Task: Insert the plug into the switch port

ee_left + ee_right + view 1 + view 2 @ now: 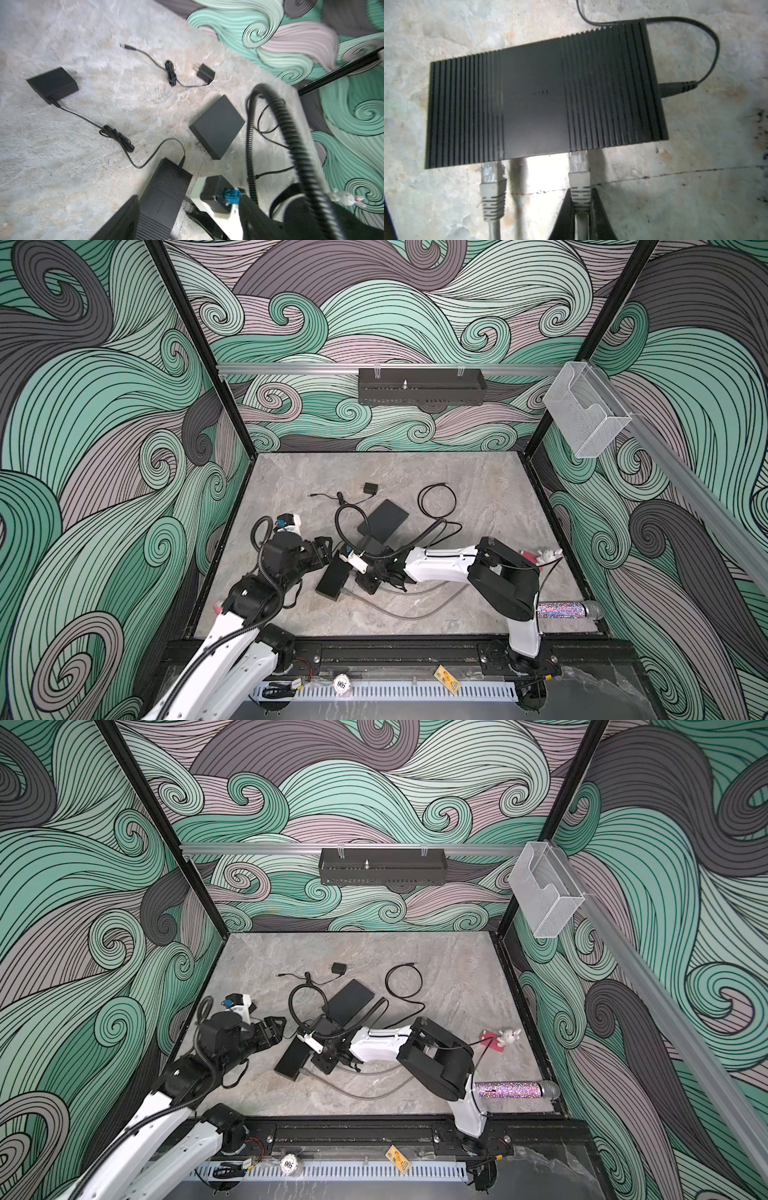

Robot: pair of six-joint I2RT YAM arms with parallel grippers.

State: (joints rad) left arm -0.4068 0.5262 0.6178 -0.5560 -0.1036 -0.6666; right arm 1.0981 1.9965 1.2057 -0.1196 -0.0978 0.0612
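Grey marble table [498, 497] is seen with the work near its front middle. At left, the left gripper [325, 551] is held just beside the switch [533, 99], jaws apparently spread, nothing pinched; both fingers are shown apart in the left wrist view. The switch is laid flat, ribbed top up, and is not braced by anything visible. At its near edge a second plug [492, 172] is already sat at a port. Right of that, the plug [578, 162] is found with its clear tip at the switch edge, at or just inside a port; the port mouth is hidden under the top edge, so depth cannot be told. The right gripper [580, 199] is pressed together on the plug's grey boot. At far right a power lead [675, 88] is plugged into the switch side. Likely risks: the switch could be shoved away by the push, since it is unheld; the plug could be jammed on the port rim if tilted; the boot could be flexed or slipped in the pinch, leaving the plug half seated.
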